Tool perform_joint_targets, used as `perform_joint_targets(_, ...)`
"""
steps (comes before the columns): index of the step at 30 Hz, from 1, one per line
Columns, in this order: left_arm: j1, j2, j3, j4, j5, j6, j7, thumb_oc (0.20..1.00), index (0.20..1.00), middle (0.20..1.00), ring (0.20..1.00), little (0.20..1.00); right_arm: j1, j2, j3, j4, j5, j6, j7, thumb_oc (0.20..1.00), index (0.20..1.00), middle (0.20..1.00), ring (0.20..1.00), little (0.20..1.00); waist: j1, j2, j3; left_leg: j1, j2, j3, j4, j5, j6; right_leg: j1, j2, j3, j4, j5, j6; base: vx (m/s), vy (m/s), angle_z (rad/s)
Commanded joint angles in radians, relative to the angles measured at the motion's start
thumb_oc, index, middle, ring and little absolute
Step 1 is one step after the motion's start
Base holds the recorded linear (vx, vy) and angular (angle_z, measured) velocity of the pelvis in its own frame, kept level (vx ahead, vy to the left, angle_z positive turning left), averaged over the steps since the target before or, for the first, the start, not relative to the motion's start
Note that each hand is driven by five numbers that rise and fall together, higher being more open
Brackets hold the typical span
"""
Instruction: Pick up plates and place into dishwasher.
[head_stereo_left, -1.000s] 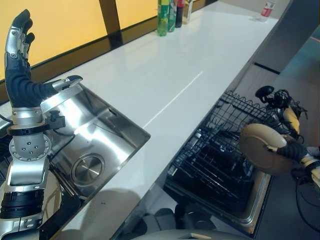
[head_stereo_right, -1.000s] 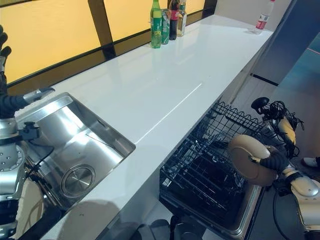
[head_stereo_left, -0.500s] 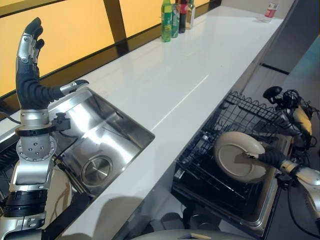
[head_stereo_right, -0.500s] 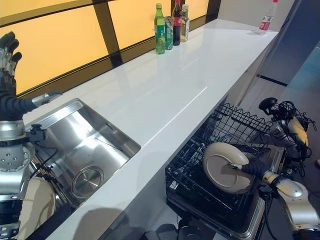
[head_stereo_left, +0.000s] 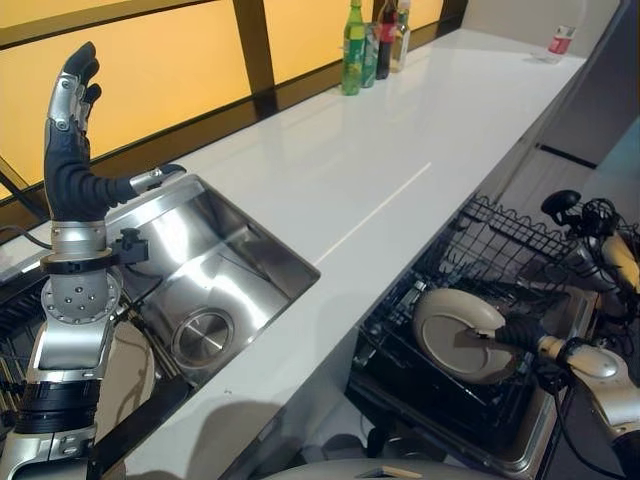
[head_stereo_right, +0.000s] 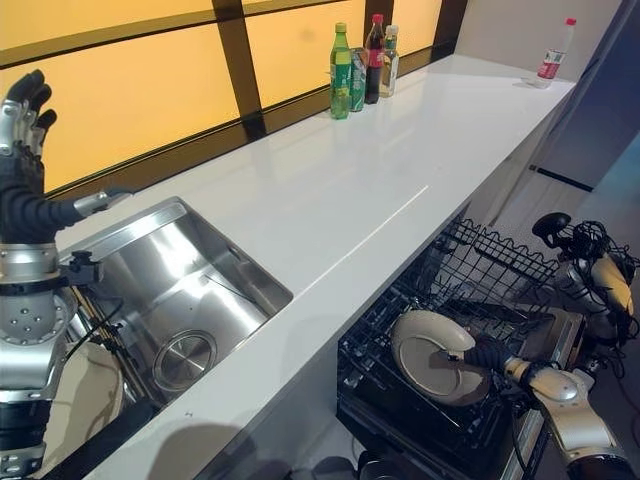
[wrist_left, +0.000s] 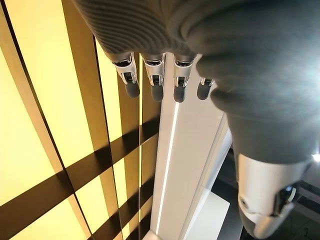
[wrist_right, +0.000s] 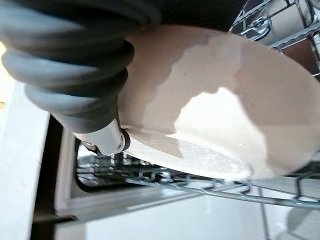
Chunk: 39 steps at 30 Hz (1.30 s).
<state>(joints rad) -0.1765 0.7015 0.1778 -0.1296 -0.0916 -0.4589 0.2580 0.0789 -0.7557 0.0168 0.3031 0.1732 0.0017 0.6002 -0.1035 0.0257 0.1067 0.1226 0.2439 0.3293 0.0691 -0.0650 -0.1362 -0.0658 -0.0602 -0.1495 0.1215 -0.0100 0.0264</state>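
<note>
While over the dishwasher rack (head_stereo_right: 470, 290) | right hand (head_stereo_right: 487, 353) gripping plate (head_stereo_right: 428, 352) (tilted) | left hand (head_stereo_left: 66, 140) raised, fingers straight

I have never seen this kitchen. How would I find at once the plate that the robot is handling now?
Start from the long white counter and look below its front edge, where the black wire dishwasher rack is pulled out. Over that rack the right hand holds a round beige plate, tilted on edge. It is the one pale disc among the dark wires.
</note>
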Motion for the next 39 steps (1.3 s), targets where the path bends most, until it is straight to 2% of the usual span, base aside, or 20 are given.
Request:
perform_joint_targets(1, -0.019, 0.033, -0.023, -0.014, 0.017, -0.030, 0.020, 1.000, 1.000, 1.000, 1.000, 1.000, -0.051, 0.004, 0.103, 0.035, -0.060, -0.032, 0.029, 0.200, 0.200, 0.200, 0.200, 0.200, -0.002, -0.044, -0.039, -0.143, 0.050, -0.034, 0.052, 0.096, -0.027, 0.107, -0.049, 0.001, -0.030, -0.080, 0.053, 0.00, 0.000, 0.00)
perform_joint_targets(8, -0.045, 0.028, -0.052, -0.033, 0.014, -0.008, 0.006, 1.000, 1.000, 1.000, 1.000, 1.000, -0.057, 0.053, 0.225, 0.161, -0.136, -0.017, 0.055, 0.200, 0.200, 0.200, 0.200, 0.200, 0.017, -0.037, -0.035, -0.148, 0.051, -0.060, 0.071, 0.100, -0.030, 0.120, -0.047, -0.004, -0.028, -0.086, 0.048, 0.01, -0.008, 0.02)
perform_joint_targets(12, -0.071, 0.028, -0.073, -0.040, 0.007, 0.008, 0.002, 1.000, 1.000, 1.000, 1.000, 1.000, -0.061, 0.090, 0.254, 0.244, -0.147, 0.001, 0.057, 0.200, 0.200, 0.200, 0.200, 0.200, 0.025, -0.036, -0.038, -0.154, 0.053, -0.070, 0.081, 0.103, -0.031, 0.125, -0.047, -0.012, -0.027, -0.092, 0.046, 0.00, -0.010, 0.10)
perform_joint_targets(14, -0.083, 0.028, -0.081, -0.048, 0.003, 0.018, -0.007, 1.000, 1.000, 1.000, 1.000, 1.000, -0.073, 0.109, 0.268, 0.327, -0.131, -0.009, 0.053, 0.200, 0.200, 0.200, 0.200, 0.200, 0.035, -0.034, -0.041, -0.158, 0.055, -0.076, 0.089, 0.103, -0.031, 0.130, -0.046, -0.017, -0.026, -0.096, 0.044, 0.00, -0.008, 0.02)
perform_joint_targets(22, -0.110, 0.037, -0.087, -0.048, -0.014, 0.042, -0.023, 1.000, 1.000, 1.000, 1.000, 1.000, -0.081, 0.178, 0.285, 0.521, -0.101, -0.031, 0.021, 0.200, 0.200, 0.200, 0.200, 0.200, 0.057, -0.028, -0.042, -0.176, 0.061, -0.099, 0.120, 0.103, -0.031, 0.142, -0.040, -0.027, -0.020, -0.106, 0.035, 0.01, -0.014, 0.06)
perform_joint_targets(31, -0.125, 0.037, -0.088, -0.057, -0.014, 0.063, -0.022, 1.000, 1.000, 1.000, 1.000, 1.000, -0.083, 0.219, 0.281, 0.577, -0.092, -0.033, -0.058, 0.203, 0.203, 0.203, 0.203, 0.203, 0.063, -0.024, -0.040, -0.184, 0.061, -0.109, 0.127, 0.101, -0.030, 0.147, -0.040, -0.029, -0.022, -0.108, 0.036, -0.01, -0.002, 0.05)
perform_joint_targets(32, -0.126, 0.037, -0.089, -0.055, -0.016, 0.063, -0.023, 1.000, 1.000, 1.000, 1.000, 1.000, -0.084, 0.220, 0.280, 0.573, -0.090, -0.030, -0.067, 0.329, 0.329, 0.329, 0.329, 0.329, 0.064, -0.024, -0.041, -0.183, 0.061, -0.109, 0.126, 0.100, -0.030, 0.149, -0.040, -0.029, -0.024, -0.107, 0.036, 0.00, 0.000, 0.00)
perform_joint_targets(34, -0.127, 0.037, -0.089, -0.051, -0.019, 0.062, -0.024, 1.000, 1.000, 1.000, 1.000, 1.000, -0.086, 0.223, 0.280, 0.567, -0.091, -0.025, -0.076, 0.382, 0.382, 0.382, 0.382, 0.382, 0.065, -0.024, -0.042, -0.181, 0.060, -0.111, 0.124, 0.098, -0.029, 0.151, -0.040, -0.030, -0.027, -0.105, 0.037, 0.00, 0.000, 0.00)
perform_joint_targets(35, -0.128, 0.038, -0.089, -0.050, -0.020, 0.063, -0.025, 1.000, 1.000, 1.000, 1.000, 1.000, -0.087, 0.223, 0.279, 0.565, -0.091, -0.024, -0.084, 0.520, 0.520, 0.520, 0.520, 0.520, 0.065, -0.026, -0.042, -0.180, 0.058, -0.111, 0.122, 0.095, -0.028, 0.152, -0.040, -0.030, -0.028, -0.104, 0.038, 0.00, 0.000, 0.00)
perform_joint_targets(37, -0.127, 0.036, -0.090, -0.048, -0.018, 0.063, -0.025, 1.000, 1.000, 1.000, 1.000, 1.000, -0.090, 0.225, 0.277, 0.559, -0.094, -0.023, -0.103, 0.934, 0.934, 0.934, 0.934, 0.934, 0.064, -0.025, -0.044, -0.175, 0.059, -0.109, 0.115, 0.095, -0.028, 0.151, -0.039, -0.029, -0.029, -0.103, 0.039, 0.00, 0.000, 0.00)
perform_joint_targets(38, -0.124, 0.037, -0.090, -0.049, -0.019, 0.065, -0.022, 1.000, 1.000, 1.000, 1.000, 1.000, -0.092, 0.223, 0.276, 0.552, -0.095, -0.023, -0.111, 1.000, 1.000, 1.000, 1.000, 1.000, 0.063, -0.025, -0.045, -0.175, 0.060, -0.108, 0.114, 0.097, -0.029, 0.153, -0.038, -0.028, -0.030, -0.103, 0.039, 0.00, 0.000, 0.00)
perform_joint_targets(39, -0.121, 0.038, -0.088, -0.047, -0.022, 0.063, -0.021, 1.000, 1.000, 1.000, 1.000, 1.000, -0.092, 0.221, 0.274, 0.547, -0.096, -0.021, -0.114, 1.000, 1.000, 1.000, 1.000, 1.000, 0.064, -0.024, -0.045, -0.176, 0.060, -0.109, 0.115, 0.098, -0.029, 0.154, -0.037, -0.027, -0.030, -0.103, 0.038, 0.00, 0.000, 0.00)
